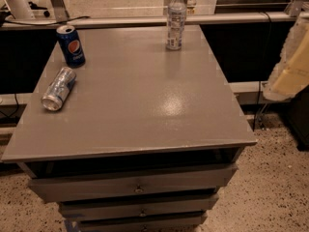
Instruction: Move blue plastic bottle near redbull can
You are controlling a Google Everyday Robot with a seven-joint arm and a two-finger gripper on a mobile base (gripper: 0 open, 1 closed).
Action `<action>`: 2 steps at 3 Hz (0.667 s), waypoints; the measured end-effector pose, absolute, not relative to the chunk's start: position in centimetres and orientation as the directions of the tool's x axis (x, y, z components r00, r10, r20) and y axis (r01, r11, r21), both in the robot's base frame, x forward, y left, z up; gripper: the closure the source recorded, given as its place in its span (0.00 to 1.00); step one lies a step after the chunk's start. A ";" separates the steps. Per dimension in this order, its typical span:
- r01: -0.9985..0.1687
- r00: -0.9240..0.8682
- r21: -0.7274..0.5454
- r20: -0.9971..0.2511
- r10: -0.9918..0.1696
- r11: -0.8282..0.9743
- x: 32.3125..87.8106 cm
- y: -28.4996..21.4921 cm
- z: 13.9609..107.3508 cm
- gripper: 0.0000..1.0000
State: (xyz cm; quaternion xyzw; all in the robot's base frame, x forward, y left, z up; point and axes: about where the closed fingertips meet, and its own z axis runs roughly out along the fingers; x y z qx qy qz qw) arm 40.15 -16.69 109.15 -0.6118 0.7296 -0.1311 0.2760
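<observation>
While gripper in view, Pepsi (70, 45) beside redbull (59, 88)

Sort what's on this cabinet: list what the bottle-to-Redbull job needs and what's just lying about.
For the job: blue plastic bottle, upright at the far edge; redbull can, on its side at the left; gripper, in view.
Lying about: Pepsi can, upright beyond the redbull can; grey cabinet underneath all three.

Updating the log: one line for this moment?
hand in view | blue plastic bottle upright, far edge | redbull can lying, left | apart
</observation>
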 end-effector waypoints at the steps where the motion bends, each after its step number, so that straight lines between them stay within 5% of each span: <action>1: -0.820 -0.099 -0.529 -0.242 -0.965 0.217 40.2 -16.7 109.2 0.00; 2: -0.808 -0.075 -0.545 -0.283 -0.956 0.225 41.7 -15.7 109.5 0.00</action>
